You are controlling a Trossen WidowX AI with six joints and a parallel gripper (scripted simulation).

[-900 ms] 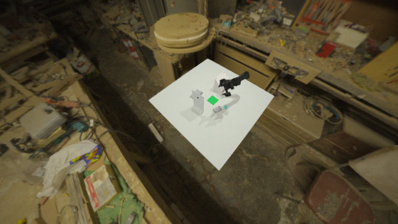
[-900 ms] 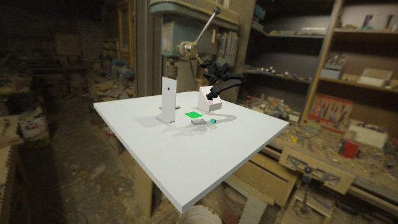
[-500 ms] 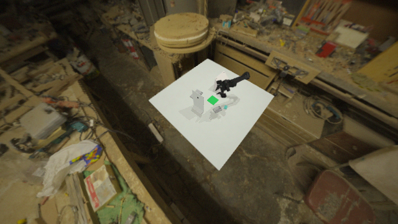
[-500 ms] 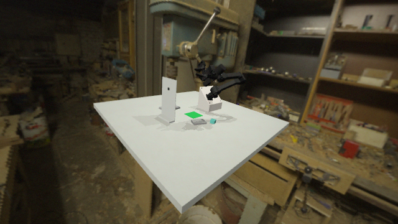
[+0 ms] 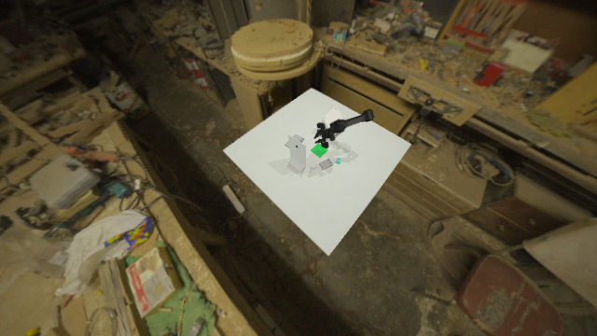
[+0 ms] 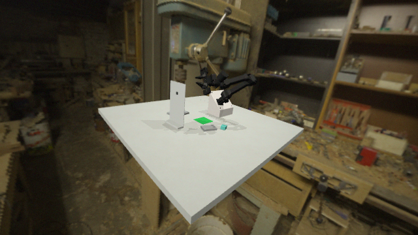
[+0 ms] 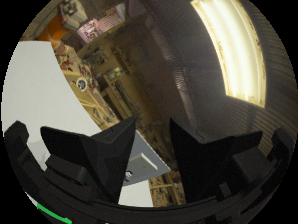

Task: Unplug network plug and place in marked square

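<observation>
Exterior view, left of centre: the pale upright panel [image 6: 177,106] [image 5: 297,153] [image 7: 146,149] stands on the white table [image 6: 202,163] [image 5: 322,210] [image 7: 30,85], and the plug's too small to make out. Next, mid-frame, the green square [image 6: 203,121] [image 5: 319,150] lies flat; right of centre, above the table, hovers the black gripper [image 6: 200,81] [image 5: 318,138] [image 7: 152,121], jaws partly open, nothing between them!

This is looking like a cluttered workshop. In the exterior view, a blue-green metal drill press with a long steel lever [image 6: 200,51] is standing behind the claw [image 5: 321,135] [image 6: 202,81] [image 7: 152,155], and tall wooden shelves [image 6: 339,65] are holding small parts well to its right in the frame. In the top view, a dusty, debris-strewn wooden workbench [image 5: 396,58] is running beyond the claw, a red and white cardboard box [image 5: 151,281] is lying well off at lower left, and worn, stained concrete flooring [image 5: 368,285] is showing below.
</observation>
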